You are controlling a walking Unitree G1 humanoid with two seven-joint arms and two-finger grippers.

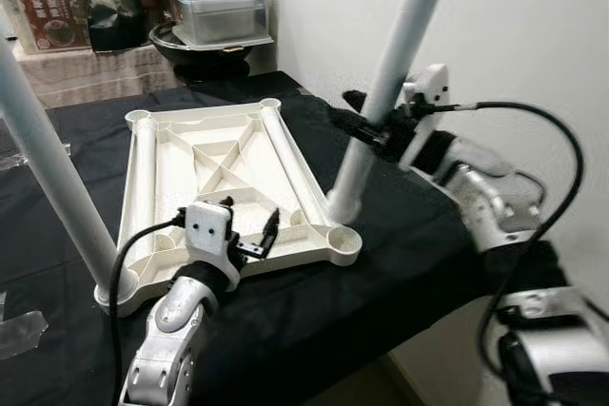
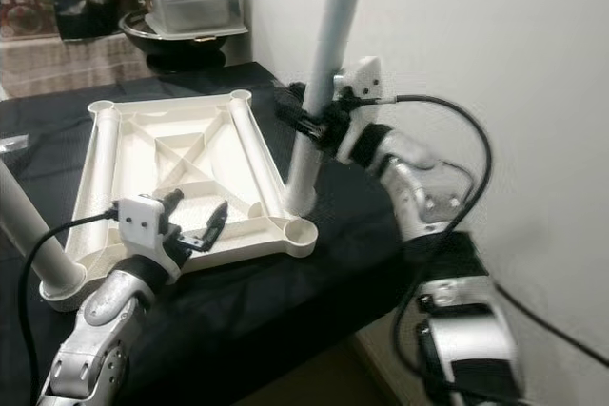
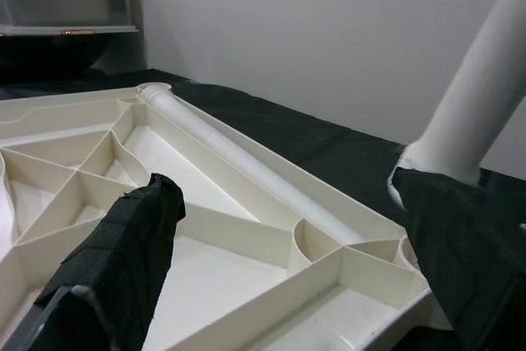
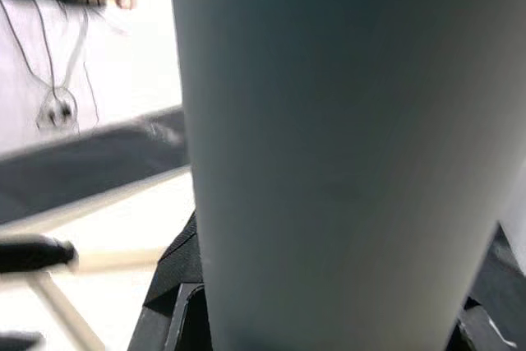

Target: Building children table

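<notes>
Left end effector: fingers spread wide, empty, hovering over the near rim of the upturned table frame on the black tabletop.
Left leg: seated in its near corner socket; top cut off.
Right leg: just outside the near right corner socket, tilted; not yet seated.
Right end effector: closed around the right leg's shaft.
Risk: the tilted leg could jam or lever the unheld frame off the tabletop edge.

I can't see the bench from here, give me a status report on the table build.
Right gripper shut on near-right leg, not yet in tabletop corner socket. Left gripper open over near edge. Near-left leg in. Far sockets empty.
</notes>
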